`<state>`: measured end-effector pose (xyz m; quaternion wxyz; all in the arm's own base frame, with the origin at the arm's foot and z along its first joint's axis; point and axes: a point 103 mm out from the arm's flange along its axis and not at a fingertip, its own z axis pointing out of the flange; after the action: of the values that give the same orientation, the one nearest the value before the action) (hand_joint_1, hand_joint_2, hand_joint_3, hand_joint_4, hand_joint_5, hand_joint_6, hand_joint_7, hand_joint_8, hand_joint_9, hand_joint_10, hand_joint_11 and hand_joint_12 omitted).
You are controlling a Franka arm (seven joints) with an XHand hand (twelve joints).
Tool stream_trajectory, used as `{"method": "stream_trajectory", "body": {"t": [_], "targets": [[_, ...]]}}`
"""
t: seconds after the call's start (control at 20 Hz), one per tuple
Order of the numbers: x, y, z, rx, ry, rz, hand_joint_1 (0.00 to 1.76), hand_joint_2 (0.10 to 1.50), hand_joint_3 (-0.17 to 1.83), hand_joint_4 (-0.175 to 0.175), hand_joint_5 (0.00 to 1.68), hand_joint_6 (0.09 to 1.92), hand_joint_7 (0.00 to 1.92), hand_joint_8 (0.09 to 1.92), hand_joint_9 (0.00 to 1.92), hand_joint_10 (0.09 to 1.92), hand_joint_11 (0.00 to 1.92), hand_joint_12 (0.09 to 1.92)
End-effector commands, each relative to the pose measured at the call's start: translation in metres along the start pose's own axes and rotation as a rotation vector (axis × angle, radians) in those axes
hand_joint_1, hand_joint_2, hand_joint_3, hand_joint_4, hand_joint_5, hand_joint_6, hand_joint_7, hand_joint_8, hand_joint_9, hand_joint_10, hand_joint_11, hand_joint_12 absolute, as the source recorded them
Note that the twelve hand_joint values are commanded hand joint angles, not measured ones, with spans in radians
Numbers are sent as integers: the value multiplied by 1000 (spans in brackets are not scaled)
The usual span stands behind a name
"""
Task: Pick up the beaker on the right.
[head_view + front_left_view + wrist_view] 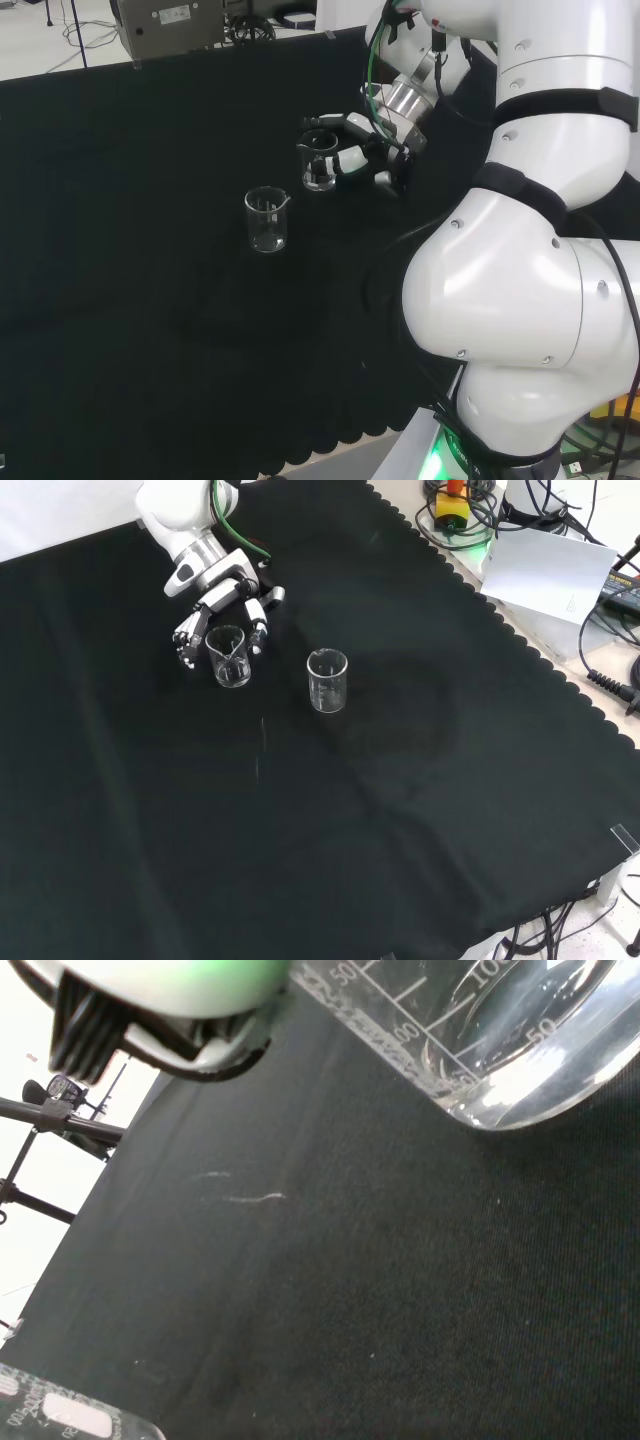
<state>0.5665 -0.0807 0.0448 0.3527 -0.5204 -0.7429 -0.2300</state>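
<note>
Beaker [319, 160] w/ the robot hand [362, 150] around it stands upright on the black tabletop [150, 300]; fingers [187, 637] curl round both its sides, base seemingly on the cloth. 2nd beaker [267, 219] stands apart, left & nearer in head view, right of the gripped one in front view. Wrist view: graduated glass wall close up.

Even overhead light, blurred wrist foreground
</note>
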Motion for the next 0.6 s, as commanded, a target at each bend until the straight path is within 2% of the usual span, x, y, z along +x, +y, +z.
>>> {"method": "stream_trajectory", "body": {"t": [0.05,0.15,0.25,0.45,0.6], "targets": [[-1,1,6,15,34,-6,921,479,625,-36,513,87,324,678,505,606,155,1358],[-1,2,6,11,44,-8,924,476,625,-37,513,90,329,679,514,605,169,1353],[8,16,25,13,39,1,931,473,623,-36,519,94,333,680,520,604,180,1349],[4,8,12,-11,67,-8,952,473,618,-37,544,115,339,679,555,599,203,1333],[1,5,6,-16,69,4,991,485,610,-38,581,204,375,674,623,569,242,1307]]}}
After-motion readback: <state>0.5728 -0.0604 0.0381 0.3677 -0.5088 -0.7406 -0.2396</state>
